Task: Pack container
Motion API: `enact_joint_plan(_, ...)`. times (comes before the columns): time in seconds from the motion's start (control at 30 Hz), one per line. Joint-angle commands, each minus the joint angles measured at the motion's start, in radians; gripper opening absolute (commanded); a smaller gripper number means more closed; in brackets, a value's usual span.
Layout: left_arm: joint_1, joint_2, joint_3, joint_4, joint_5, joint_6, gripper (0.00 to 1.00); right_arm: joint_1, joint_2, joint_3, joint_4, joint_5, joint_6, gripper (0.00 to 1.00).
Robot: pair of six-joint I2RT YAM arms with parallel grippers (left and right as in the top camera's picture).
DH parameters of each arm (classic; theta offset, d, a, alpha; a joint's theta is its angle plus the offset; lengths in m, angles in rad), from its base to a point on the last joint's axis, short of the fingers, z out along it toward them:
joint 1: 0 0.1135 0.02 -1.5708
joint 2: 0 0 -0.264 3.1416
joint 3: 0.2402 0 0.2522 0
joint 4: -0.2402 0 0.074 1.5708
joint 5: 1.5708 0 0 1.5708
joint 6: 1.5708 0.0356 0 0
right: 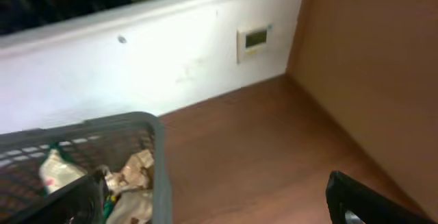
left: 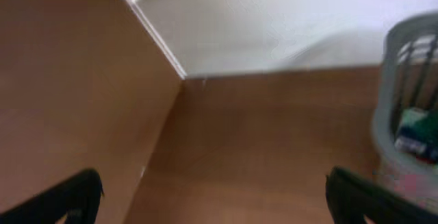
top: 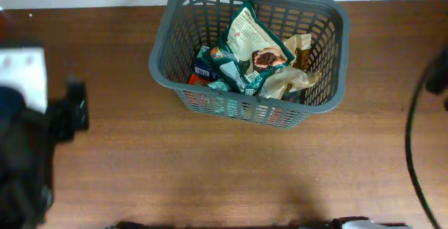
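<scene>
At the far middle of the table (top: 210, 173) sits the basket (top: 154, 61), with snack packs (top: 252, 47) heaped loosely inside. The biggest is propped high near the rim, where a careless reach could flip it out. The left gripper (left: 212, 196) and right gripper (right: 215, 200) hang spread and empty, off to either side.

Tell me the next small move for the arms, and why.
Probably just park both arms: the snack packs lie inside the basket, the overhead view shows none loose on the table, and the left gripper and right gripper are open, holding nothing, with the arms off at the table's sides.
</scene>
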Motion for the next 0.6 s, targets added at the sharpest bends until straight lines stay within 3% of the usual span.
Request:
enact_joint_plan(0.0,0.006,-0.066,0.008,-0.083,-0.065,-0.122,0.99,-0.006,-0.064,-0.080,-0.007,-0.037,-0.006,1.00)
enact_joint_plan(0.33,0.006,-0.282,-0.036,-0.166,-0.063,-0.191,0.99,-0.007,-0.495,-0.550,-0.006,-0.058,-0.003,1.00)
enact_joint_plan(0.57,0.005,-0.468,-0.254,-0.166,-0.052,-0.252,0.99,-0.007,-0.784,-0.730,-0.006,-0.150,-0.040,1.00)
